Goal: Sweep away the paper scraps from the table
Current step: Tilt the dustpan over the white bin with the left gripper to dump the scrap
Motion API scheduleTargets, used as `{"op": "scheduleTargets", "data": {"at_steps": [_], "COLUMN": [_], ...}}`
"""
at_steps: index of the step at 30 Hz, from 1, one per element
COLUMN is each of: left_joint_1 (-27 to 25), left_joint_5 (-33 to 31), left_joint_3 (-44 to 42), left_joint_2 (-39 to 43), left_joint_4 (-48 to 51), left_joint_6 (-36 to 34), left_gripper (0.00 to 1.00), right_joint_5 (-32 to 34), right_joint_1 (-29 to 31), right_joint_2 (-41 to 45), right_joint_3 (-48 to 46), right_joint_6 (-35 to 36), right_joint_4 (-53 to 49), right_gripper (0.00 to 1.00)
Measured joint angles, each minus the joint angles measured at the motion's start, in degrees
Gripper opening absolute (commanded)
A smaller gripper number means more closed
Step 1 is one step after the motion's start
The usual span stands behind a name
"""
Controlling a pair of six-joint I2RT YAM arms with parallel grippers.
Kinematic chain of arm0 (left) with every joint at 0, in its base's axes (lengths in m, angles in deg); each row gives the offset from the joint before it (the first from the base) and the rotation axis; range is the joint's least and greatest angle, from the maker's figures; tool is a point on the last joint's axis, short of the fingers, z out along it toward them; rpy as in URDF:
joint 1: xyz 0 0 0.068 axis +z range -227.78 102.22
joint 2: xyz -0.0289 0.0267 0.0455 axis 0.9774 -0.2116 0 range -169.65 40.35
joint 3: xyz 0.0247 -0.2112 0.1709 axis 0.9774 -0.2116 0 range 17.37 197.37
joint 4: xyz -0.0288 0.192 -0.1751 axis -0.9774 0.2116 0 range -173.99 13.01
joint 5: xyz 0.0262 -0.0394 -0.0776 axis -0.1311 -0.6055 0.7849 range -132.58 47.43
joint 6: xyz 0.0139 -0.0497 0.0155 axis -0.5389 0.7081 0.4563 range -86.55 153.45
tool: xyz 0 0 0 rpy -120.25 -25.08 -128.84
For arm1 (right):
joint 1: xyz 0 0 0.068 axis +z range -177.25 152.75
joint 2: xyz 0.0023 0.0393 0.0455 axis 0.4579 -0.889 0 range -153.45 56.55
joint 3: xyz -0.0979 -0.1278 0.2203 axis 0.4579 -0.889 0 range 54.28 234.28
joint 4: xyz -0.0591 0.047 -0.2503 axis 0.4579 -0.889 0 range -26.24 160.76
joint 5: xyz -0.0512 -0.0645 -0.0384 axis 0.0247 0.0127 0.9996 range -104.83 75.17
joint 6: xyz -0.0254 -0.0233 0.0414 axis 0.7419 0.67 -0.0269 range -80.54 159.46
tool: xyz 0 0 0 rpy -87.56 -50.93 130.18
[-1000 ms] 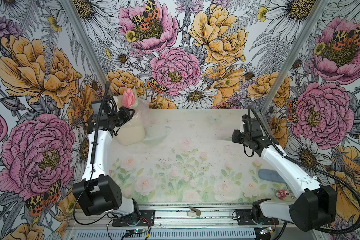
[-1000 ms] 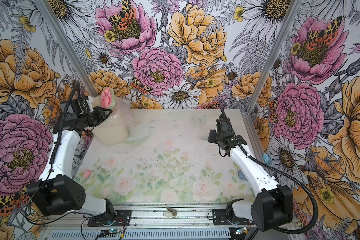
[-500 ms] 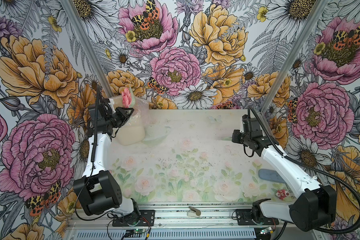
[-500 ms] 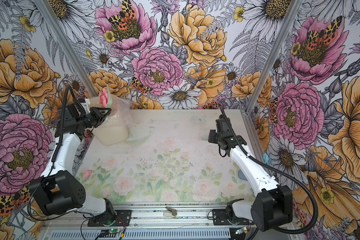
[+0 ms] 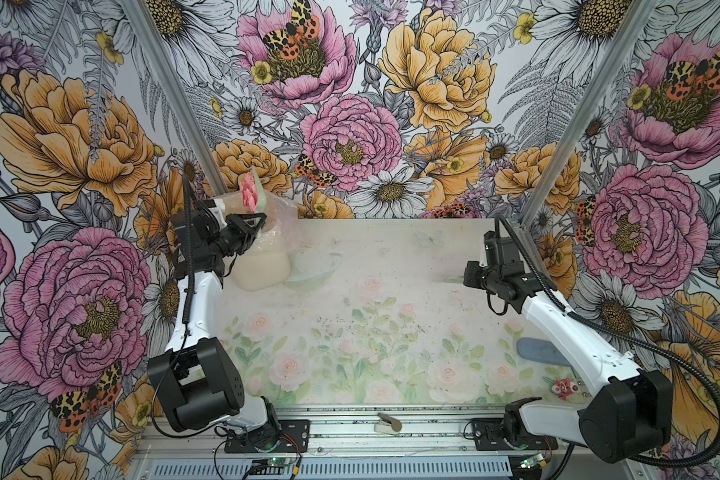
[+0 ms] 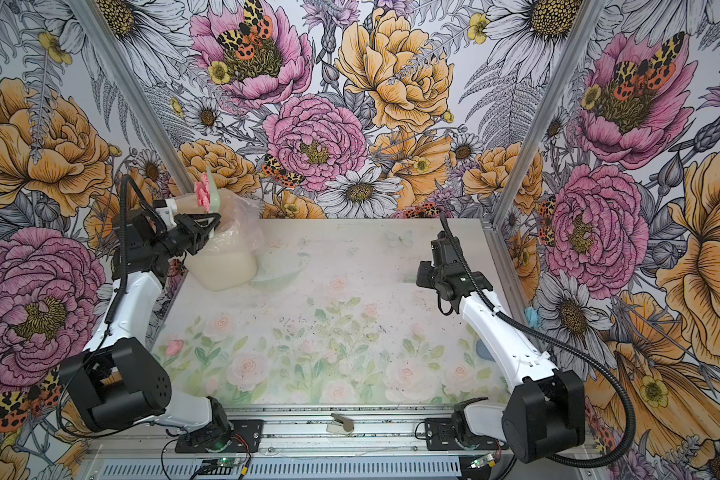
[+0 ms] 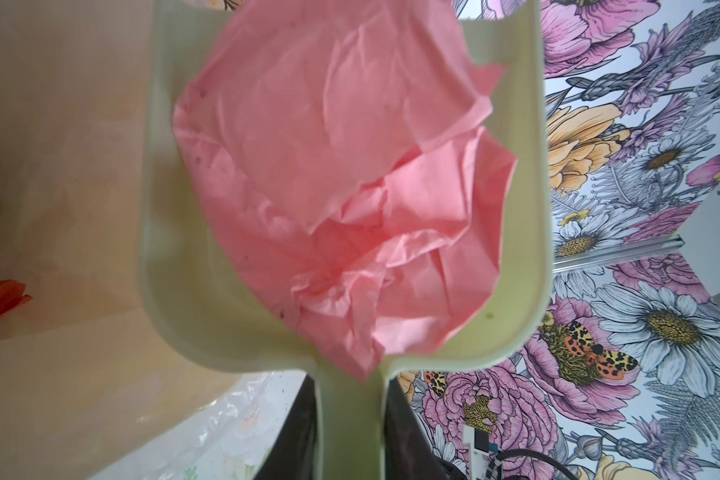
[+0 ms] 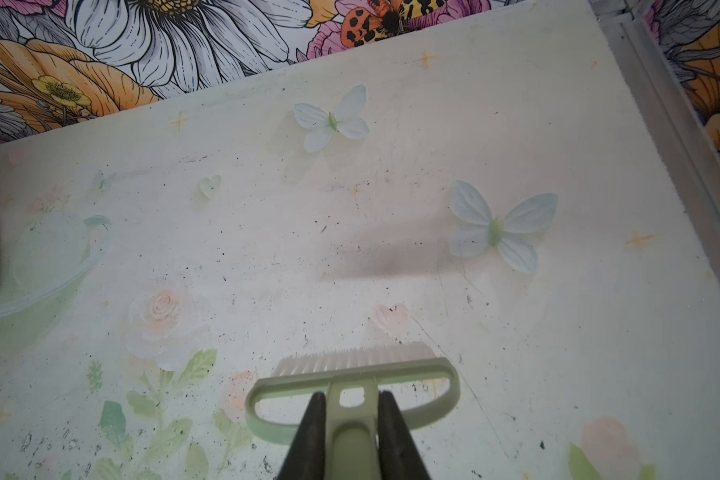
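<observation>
At far left corner, over bin (image 5: 262, 270): left tool (image 7: 348, 436) clamped on dustpan (image 7: 184, 291) handle, pan raised and tilted, pink scrap (image 7: 341, 187) inside. Far right: right tool (image 8: 350, 424) pinches brush (image 8: 350, 370) handle, over tabletop (image 5: 391, 257).

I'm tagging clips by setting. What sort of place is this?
Likely a robot test booth, not a home: left arm and right arm bolted to an aluminium rail, flowered walls closing in a table.

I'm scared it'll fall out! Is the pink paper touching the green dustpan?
Touching. The left wrist view shows the pink paper wad lying crumpled inside the dustpan, resting right against its pale green floor with no gap.
</observation>
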Motion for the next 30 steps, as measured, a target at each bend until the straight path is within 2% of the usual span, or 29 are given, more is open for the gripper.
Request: {"op": "scheduleTargets", "data": {"at_steps": [10, 14, 20, 27, 30], "left_joint_1": [0.02, 0.26, 0.50, 0.76, 0.76], "left_joint_5": [2.80, 4.26, 5.73, 5.75, 5.73], "left_joint_3": [-3.61, -5.22, -8.66, -10.99, -11.13], "left_joint_2": [-0.02, -0.68, -4.68, -12.48, -13.49], "left_joint_4": [-9.99, -16.98, -35.04, -61.79, -67.30], "left_joint_6": [8.98, 14.91, 28.79, 49.16, 53.66], "left_gripper": [0.00, 0.00, 0.00, 0.00, 0.00], "right_joint_5": [-0.02, -0.07, -0.22, -0.22, -0.24], "right_joint_1": [0.00, 0.00, -0.04, -0.04, -0.04], "right_joint_2": [-0.07, -0.13, -0.13, -0.13, -0.13], "right_joint_3": [0.39, 1.07, 1.22, 1.22, 1.22], "right_joint_6": [1.25, 1.51, 1.55, 1.70, 1.68], "right_joint_4": [-0.07, -0.04, 0.00, 0.00, -0.02], "right_gripper": [0.00, 0.00, 0.00, 0.00, 0.00]}}
